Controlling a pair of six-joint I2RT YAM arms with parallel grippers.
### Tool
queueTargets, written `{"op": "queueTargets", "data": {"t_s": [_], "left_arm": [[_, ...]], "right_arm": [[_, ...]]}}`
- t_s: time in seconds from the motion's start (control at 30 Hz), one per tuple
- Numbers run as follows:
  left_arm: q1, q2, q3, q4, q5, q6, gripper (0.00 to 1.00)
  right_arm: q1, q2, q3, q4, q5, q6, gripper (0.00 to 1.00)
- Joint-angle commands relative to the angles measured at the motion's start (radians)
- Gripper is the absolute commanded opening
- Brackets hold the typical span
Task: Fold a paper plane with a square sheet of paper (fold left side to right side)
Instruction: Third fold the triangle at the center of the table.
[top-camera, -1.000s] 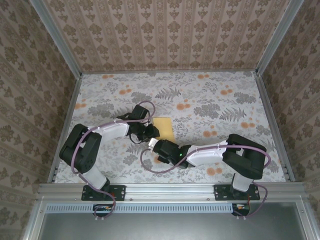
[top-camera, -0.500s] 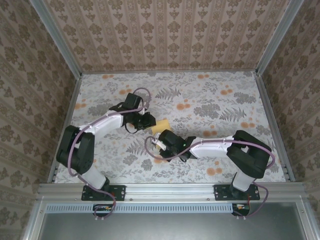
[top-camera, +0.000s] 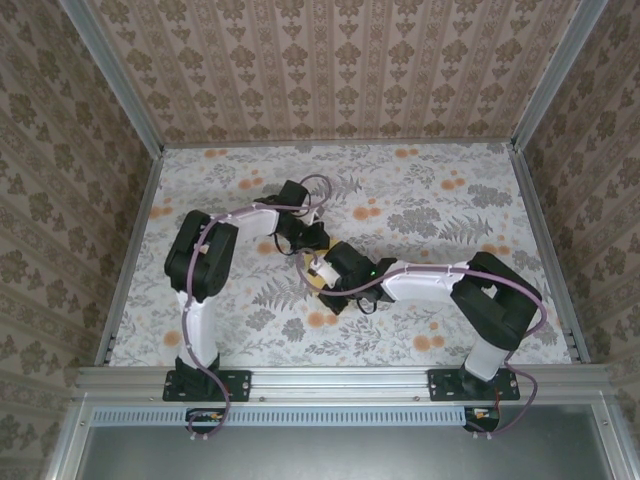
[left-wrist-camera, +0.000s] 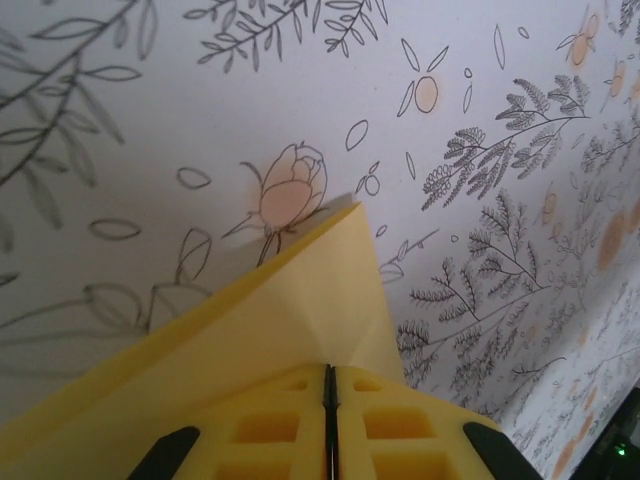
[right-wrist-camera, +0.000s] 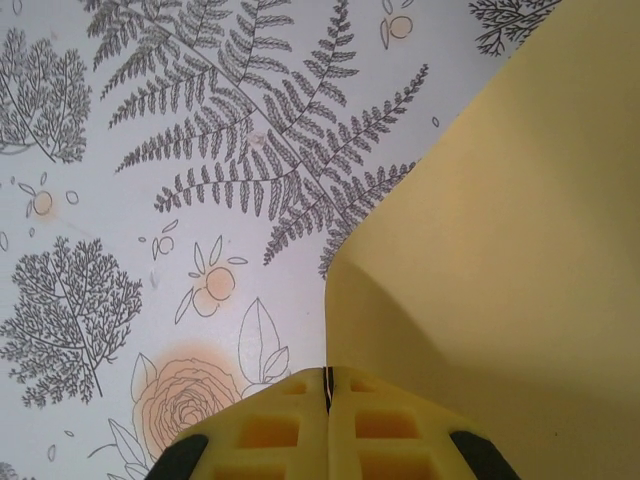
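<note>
Patterned with flowers, the tabletop (top-camera: 450, 190) runs bare out to the far and right walls (top-camera: 340, 70) in the top view. The left gripper (top-camera: 306, 240) and right gripper (top-camera: 320, 270) meet mid-table, with a sliver of the pale-yellow sheet of paper (top-camera: 313, 285) under them.

Left wrist view: the fingers (left-wrist-camera: 270, 430) are pressed together on the sheet (left-wrist-camera: 290, 300), whose creased corner points away.

Right wrist view: the fingers (right-wrist-camera: 270, 430) clamp the sheet's curved left edge (right-wrist-camera: 500, 250), and printed ferns lie uncovered to the left.

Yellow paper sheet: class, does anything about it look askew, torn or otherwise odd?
No tear shows, but the square sheet of paper is not flat: pinched in the shut left tool and right tool, it bows off the flowered table, with a small wrinkle beside the left tool.
</note>
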Motion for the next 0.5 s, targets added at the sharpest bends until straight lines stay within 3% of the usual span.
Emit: {"op": "queueTargets", "data": {"t_s": [0.0, 0.2, 0.47], "left_arm": [[-0.013, 0.034, 0.030, -0.039, 0.023, 0.053, 0.08], [-0.029, 0.060, 0.044, -0.068, -0.003, 0.086, 0.06], [-0.035, 0.071, 0.046, -0.071, -0.010, 0.098, 0.05]], "right_arm": [[-0.034, 0.027, 0.033, -0.036, -0.131, 0.040, 0.00], [-0.108, 0.053, 0.047, -0.040, -0.233, 0.093, 0.00], [-0.173, 0.093, 0.043, -0.044, -0.222, 0.150, 0.00]]}}
